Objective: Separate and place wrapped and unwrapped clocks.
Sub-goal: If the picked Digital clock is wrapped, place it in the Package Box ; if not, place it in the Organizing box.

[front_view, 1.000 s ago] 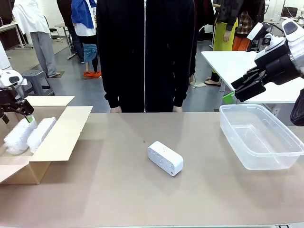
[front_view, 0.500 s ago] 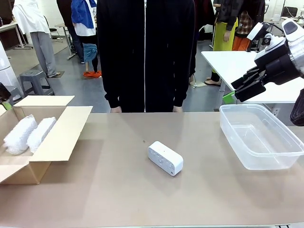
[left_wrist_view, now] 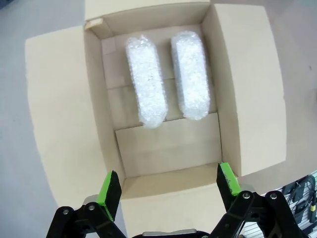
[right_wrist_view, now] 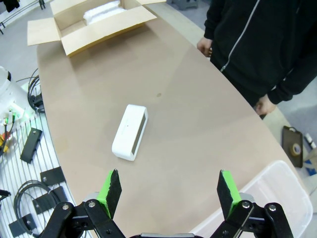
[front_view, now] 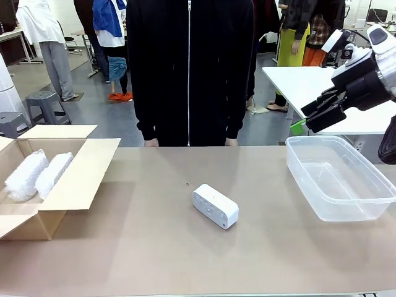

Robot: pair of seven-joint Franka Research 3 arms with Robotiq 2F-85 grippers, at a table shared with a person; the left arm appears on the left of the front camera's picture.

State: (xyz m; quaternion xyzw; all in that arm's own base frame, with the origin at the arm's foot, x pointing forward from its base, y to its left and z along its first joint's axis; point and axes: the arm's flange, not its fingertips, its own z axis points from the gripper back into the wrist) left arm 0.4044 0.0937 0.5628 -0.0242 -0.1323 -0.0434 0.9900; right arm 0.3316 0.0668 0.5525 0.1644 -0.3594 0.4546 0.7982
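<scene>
While the left gripper (left_wrist_view: 167, 183) hangs above the open cardboard box (front_view: 80, 179), well to the left of the unwrapped clock (front_view: 215, 206), its green-padded fingers stand wide apart with nothing between them. Two wrapped bundles (left_wrist_view: 145, 79) (left_wrist_view: 190, 74) lie side by side on the floor of that box, lengthwise and just apart; the front view shows them as a whitish pair (front_view: 25, 175) (front_view: 54, 173) far left of the clock. The clock, a smooth white block with small dark dots on its face, lies alone and slantwise on the brown table (front_view: 154, 247). Behind the clock, at the far edge, stands a person (front_view: 189, 68) in a black zipped jacket. Right of the clock sits a clear plastic tub (front_view: 301, 170). The right gripper (front_view: 306, 120) hovers in the air up and to the right of the clock, above the tub's far left corner, its fingers spread and holding nothing; its wrist view looks down on the clock (right_wrist_view: 130, 131) between the parted pads.
</scene>
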